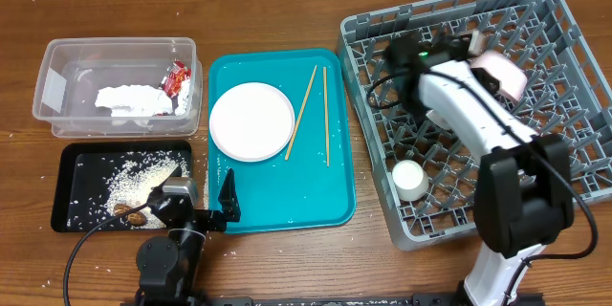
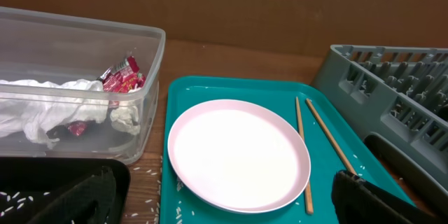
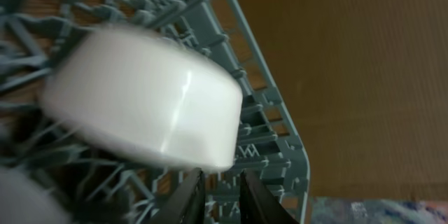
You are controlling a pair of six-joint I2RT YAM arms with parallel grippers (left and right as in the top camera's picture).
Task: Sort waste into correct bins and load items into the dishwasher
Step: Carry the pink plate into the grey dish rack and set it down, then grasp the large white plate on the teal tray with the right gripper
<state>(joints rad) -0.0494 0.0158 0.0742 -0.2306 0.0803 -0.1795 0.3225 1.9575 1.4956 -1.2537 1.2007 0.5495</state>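
On the right of the table, the dish rack (image 1: pixel 574 105) has the right arm reaching over its pegs. The right gripper (image 3: pixel 222 185) sits beside the pale pink bowl (image 1: pixel 504 74), which looks blurred and almost white in the wrist view. Its fingers are close together with a slim gap between them, and nothing visible is caught in that gap. In the middle, to the left of the rack, the teal tray (image 1: pixel 339 206) holds what I judge is left to load. The plate (image 1: pixel 251 121) lies flat on the tray's left half. The two chopsticks (image 1: pixel 324 115) lie just right of it, with their long axes running from near to far, the left one leaning toward the plate. The left gripper (image 1: pixel 206 207) hovers at the tray's near-left edge, spread wide and holding nothing. The plate is straight ahead of it and the chopsticks lie beyond to its right. The left arm is therefore clearly the nearer one, and any load would have to travel rightward across the tray to reach the rack.
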